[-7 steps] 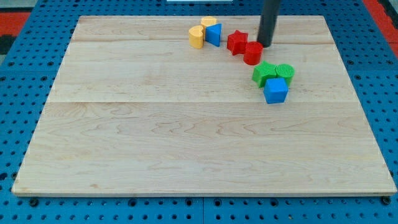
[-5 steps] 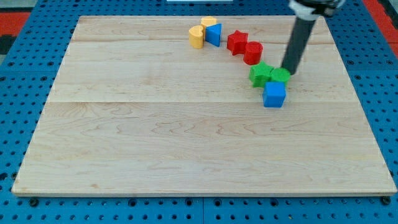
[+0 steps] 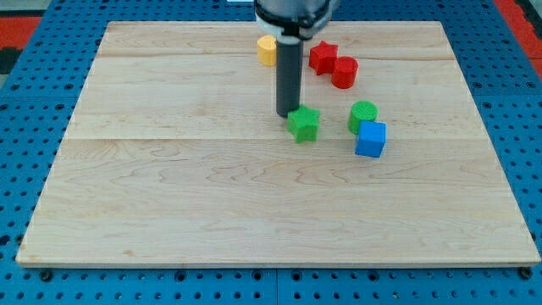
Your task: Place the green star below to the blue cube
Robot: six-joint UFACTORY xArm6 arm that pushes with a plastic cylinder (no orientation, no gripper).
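The green star (image 3: pixel 304 124) lies near the board's middle, well to the left of the blue cube (image 3: pixel 371 139). My tip (image 3: pixel 286 114) touches the star's upper left side. The rod rises straight up from there. A green cylinder (image 3: pixel 363 114) sits just above the blue cube, touching it.
A red star (image 3: pixel 322 57) and a red cylinder (image 3: pixel 345 72) sit side by side near the view's top. A yellow block (image 3: pixel 268 50) shows left of the rod, which hides whatever is behind it. The wooden board (image 3: pixel 169 186) lies on a blue pegboard.
The tip swung from the right of the green blocks to their left. The green star has slid left, away from the green cylinder and blue cube. The rod now hides the blue block at top.
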